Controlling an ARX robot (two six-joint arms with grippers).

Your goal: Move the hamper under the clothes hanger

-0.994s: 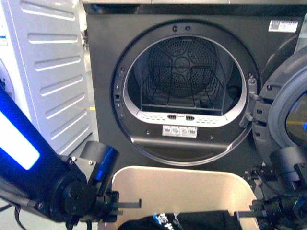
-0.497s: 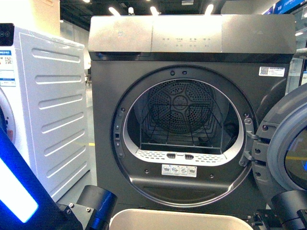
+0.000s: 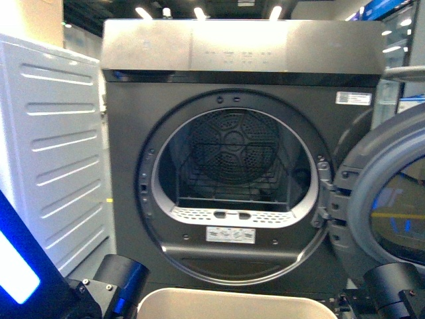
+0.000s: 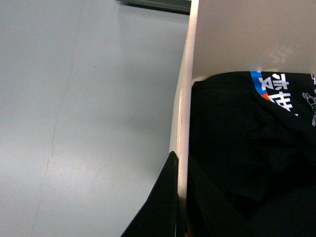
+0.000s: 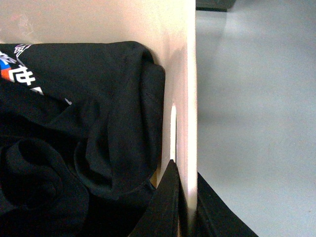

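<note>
The hamper (image 3: 232, 302), beige plastic, shows only its far rim at the bottom of the front view. In the left wrist view my left gripper (image 4: 181, 197) is shut on the hamper's side wall (image 4: 183, 113), one finger outside and one inside. In the right wrist view my right gripper (image 5: 186, 207) is shut on the opposite wall (image 5: 186, 89) the same way. A black garment (image 4: 247, 158) with blue and white print lies inside the hamper, bunched against the wall (image 5: 74, 148). The clothes hanger is out of view.
A dark grey dryer (image 3: 232, 166) stands straight ahead, its round door (image 3: 382, 206) swung open to the right. A white appliance (image 3: 53, 153) stands to its left. Bare grey floor (image 4: 74, 123) lies outside both hamper walls (image 5: 256, 123). My arms' wrists (image 3: 116, 286) frame the hamper.
The dryer has shrunk and shifted left in the front view, its top panel now showing. The hamper has sunk to the frame's bottom edge; the garment and both grippers have dropped out of that view.
</note>
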